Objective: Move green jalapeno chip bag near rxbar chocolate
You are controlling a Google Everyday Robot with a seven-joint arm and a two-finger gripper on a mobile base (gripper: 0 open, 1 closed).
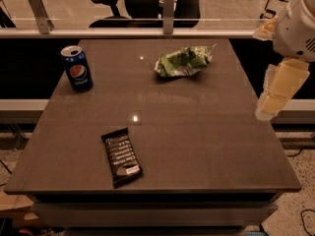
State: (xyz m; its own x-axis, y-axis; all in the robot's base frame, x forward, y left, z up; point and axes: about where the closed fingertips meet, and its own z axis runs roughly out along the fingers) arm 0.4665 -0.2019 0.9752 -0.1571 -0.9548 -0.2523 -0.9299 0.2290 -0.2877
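While gripper [266,110] hangs right, chip bag [183,61] sits leftward.

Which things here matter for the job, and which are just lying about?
Job:
chip bag, far right part of the table
rxbar, near the front edge
gripper, beyond the table's right edge

Lying about:
Pepsi can, far left corner
chair, behind the table

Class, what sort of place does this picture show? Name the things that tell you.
Likely an office or lab: an office chair behind a glass partition, a plain table, and the robot's gripper hanging beside the table's right edge.
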